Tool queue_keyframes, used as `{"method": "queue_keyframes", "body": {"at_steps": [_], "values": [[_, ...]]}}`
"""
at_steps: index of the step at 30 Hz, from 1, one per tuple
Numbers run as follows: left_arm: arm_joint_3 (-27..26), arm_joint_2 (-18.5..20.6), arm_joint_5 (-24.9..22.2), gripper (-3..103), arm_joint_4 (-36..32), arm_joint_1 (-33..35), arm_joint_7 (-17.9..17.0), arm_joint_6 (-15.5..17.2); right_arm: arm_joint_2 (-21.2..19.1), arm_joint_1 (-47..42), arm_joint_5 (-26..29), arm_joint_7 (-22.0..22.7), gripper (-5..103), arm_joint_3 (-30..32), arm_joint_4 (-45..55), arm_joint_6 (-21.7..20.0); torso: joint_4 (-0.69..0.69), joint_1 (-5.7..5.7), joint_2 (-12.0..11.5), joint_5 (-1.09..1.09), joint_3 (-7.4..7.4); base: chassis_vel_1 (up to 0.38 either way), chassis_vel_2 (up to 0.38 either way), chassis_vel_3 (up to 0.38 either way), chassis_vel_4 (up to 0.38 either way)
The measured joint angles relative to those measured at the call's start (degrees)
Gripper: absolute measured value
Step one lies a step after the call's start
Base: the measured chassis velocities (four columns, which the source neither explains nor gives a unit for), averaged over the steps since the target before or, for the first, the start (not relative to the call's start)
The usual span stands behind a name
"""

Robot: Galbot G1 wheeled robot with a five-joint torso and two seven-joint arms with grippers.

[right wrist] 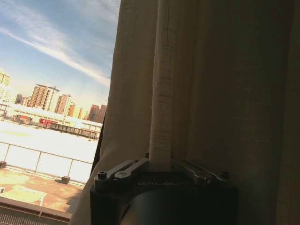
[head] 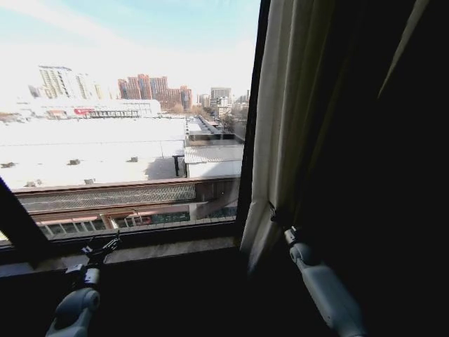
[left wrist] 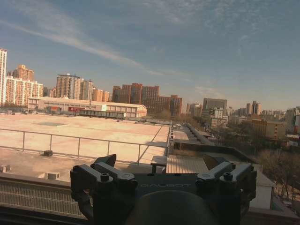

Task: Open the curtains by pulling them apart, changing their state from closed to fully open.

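Observation:
The curtains (head: pixel 275 105) hang as a pale, finely woven panel gathered into pleats at the right side of the window, leaving the glass to the left uncovered. My right gripper (head: pixel 276 214) reaches into the panel's lower part. In the right wrist view the right gripper (right wrist: pixel 159 164) is shut on one narrow vertical pleat of the curtain (right wrist: pixel 161 93). My left gripper (head: pixel 105 243) sits low by the window sill, apart from any fabric. The left wrist view shows the left gripper (left wrist: pixel 164 174) open, with nothing between its fingers (left wrist: pixel 105 177) and the city beyond.
Deep shadow covers the right of the head view, where the pale curtain runs on. The window sill (head: pixel 161 251) runs below the glass, and a dark slanted frame bar (head: pixel 17 225) crosses the lower left. Rooftops and buildings lie outside.

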Motion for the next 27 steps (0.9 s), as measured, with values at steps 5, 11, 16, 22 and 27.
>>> {"method": "queue_keyframes", "body": {"at_steps": [5, 11, 16, 22, 27], "values": [[0.0, 0.0, 0.0, 100, 0.0, 0.0, 0.01, 0.0, -0.37, 0.81, -2.61, 0.4, 0, 0.04, -1.14, -0.69, 0.03, -0.02, 0.01, -0.03, -0.01, -0.05, -0.04, 0.052, 0.025], [-0.02, 0.0, 0.01, 100, 0.0, 0.0, -0.02, 0.0, -0.34, 2.23, -4.31, 7.94, 0, 0.33, -3.0, -5.48, 0.08, -0.04, 0.02, -0.06, -0.01, 0.02, 0.007, -0.009, -0.009], [-0.02, 0.0, 0.0, 100, 0.0, 0.0, -0.02, 0.0, -0.38, 4.18, -5.45, 15.53, 0, 1.93, -5.37, -10.0, 0.02, -0.03, 0.02, -0.03, -0.01, 0.012, 0.004, -0.006, -0.005], [-0.02, 0.0, 0.0, 100, 0.0, 0.0, -0.02, 0.0, -1.63, 5.49, -6.87, 17.9, 0, 4.72, -8.5, -10.98, 0.02, -0.02, 0.02, -0.03, 0.0, 0.0, 0.0, 0.0, 0.0], [-0.02, 0.0, 0.0, 100, 0.0, 0.0, -0.02, 0.0, -2.79, 5.31, -9.42, 20.18, 0, 7.22, -9.78, -12.29, 0.02, -0.03, 0.02, -0.04, -0.01, 0.0, 0.0, 0.0, 0.0]]}}
